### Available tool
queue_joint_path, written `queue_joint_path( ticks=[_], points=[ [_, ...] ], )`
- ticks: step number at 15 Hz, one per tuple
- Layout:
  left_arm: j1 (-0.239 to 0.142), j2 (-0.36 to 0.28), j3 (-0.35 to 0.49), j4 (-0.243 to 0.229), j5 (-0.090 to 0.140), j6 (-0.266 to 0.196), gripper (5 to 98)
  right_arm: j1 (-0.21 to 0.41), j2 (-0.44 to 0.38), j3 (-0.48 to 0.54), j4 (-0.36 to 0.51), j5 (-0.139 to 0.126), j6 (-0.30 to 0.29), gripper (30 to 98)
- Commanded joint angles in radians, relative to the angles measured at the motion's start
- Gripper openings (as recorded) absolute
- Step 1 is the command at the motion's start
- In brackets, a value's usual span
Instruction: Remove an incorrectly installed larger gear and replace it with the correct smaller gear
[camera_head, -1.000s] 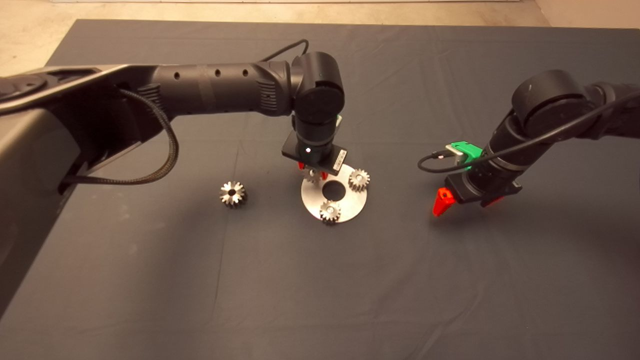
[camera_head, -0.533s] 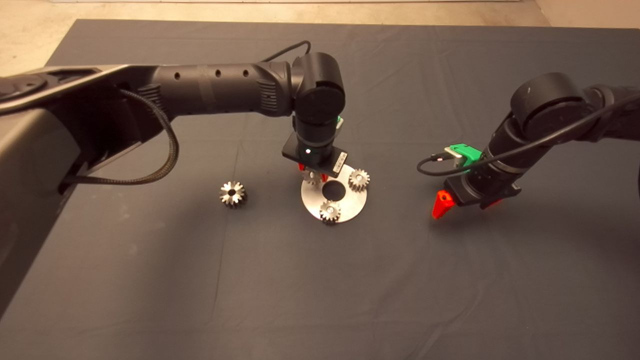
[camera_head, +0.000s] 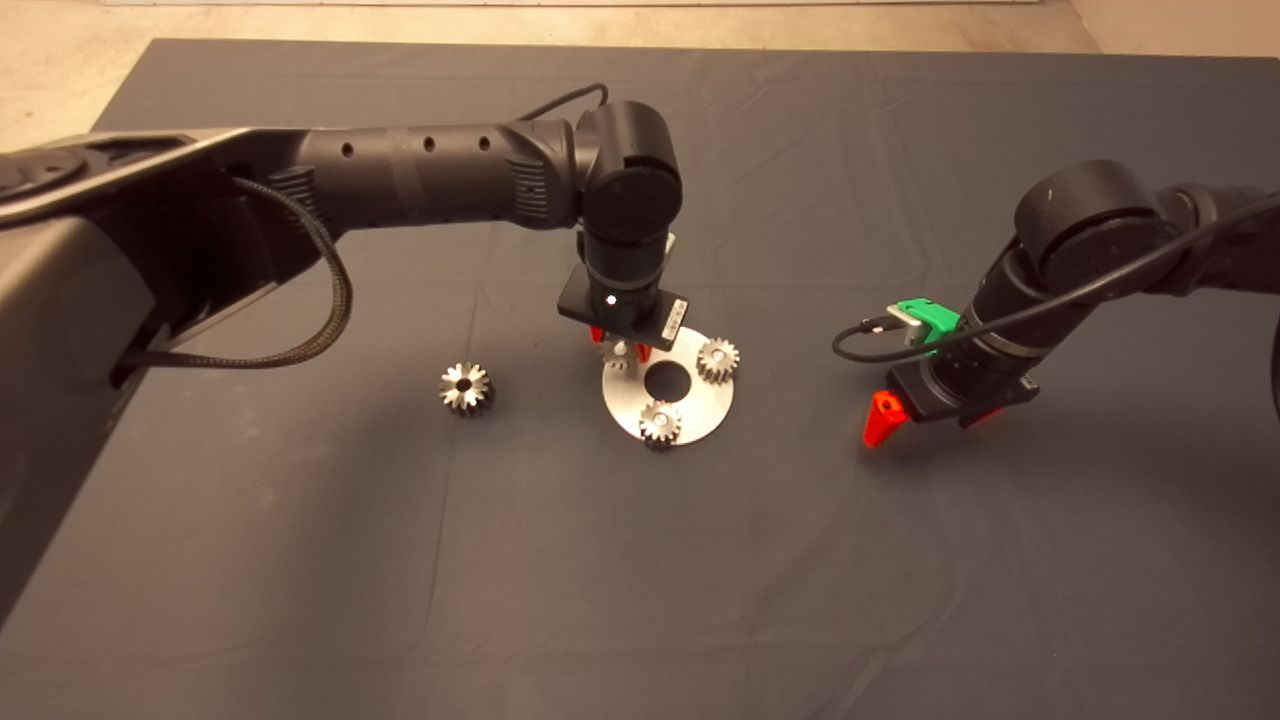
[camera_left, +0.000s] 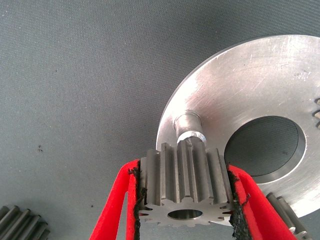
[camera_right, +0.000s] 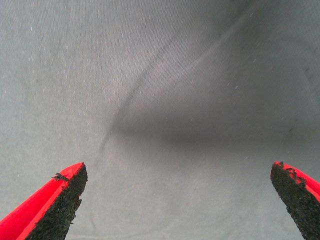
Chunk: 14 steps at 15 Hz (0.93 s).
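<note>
My left gripper (camera_head: 620, 347) is shut on the smaller gear (camera_left: 186, 186), a bright silver one with fine teeth. It holds the gear just above a bare peg (camera_left: 190, 129) on the round metal disc (camera_head: 702, 408). The same smaller gear (camera_head: 619, 353) shows between the red fingers in the head view. Two matching gears (camera_head: 717, 359) (camera_head: 661, 423) sit on the disc's other pegs. The larger gear (camera_head: 466, 387), silver with chunky teeth, lies flat on the mat left of the disc. My right gripper (camera_head: 930, 416) hovers open over bare mat to the right of the disc.
The disc has a wide centre hole (camera_head: 667, 380). In the left wrist view, the toothed edge of another gear (camera_left: 22, 225) shows on the mat. A shallow crease (camera_right: 135, 95) runs through the cloth under the right gripper. The floor lies beyond the mat's far edge.
My left gripper has shifted slightly left with the gear still in it. The right arm has sunk a little and drifted left.
</note>
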<state>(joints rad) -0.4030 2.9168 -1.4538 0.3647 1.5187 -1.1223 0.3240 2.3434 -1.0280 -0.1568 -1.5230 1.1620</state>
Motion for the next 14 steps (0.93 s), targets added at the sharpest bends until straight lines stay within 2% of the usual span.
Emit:
queue_joint_path(
  ticks=[1,5,10,12,13,14],
  points=[
    [-0.040,-0.004,-0.008,-0.004,0.089,-0.032,32.2,0.007,0.006,-0.013,-0.039,-0.002,0.005,97.1],
    [-0.100,-0.004,-0.009,-0.004,0.086,-0.080,32.2,-0.008,0.003,-0.016,-0.046,-0.002,0.005,97.1],
    [-0.099,0.000,-0.005,-0.001,0.077,-0.097,32.2,-0.006,0.003,-0.015,-0.050,-0.002,0.005,97.1],
    [-0.098,0.010,-0.008,-0.004,0.075,-0.087,32.2,-0.006,0.003,-0.016,-0.050,-0.002,0.005,97.1],
    [-0.096,0.023,-0.011,-0.014,0.075,-0.071,32.2,-0.006,0.003,-0.016,-0.050,-0.002,0.005,97.1],
    [-0.091,0.031,-0.036,-0.042,0.078,-0.037,32.2,-0.006,0.006,-0.016,-0.049,-0.002,0.005,97.1]
  ],
)
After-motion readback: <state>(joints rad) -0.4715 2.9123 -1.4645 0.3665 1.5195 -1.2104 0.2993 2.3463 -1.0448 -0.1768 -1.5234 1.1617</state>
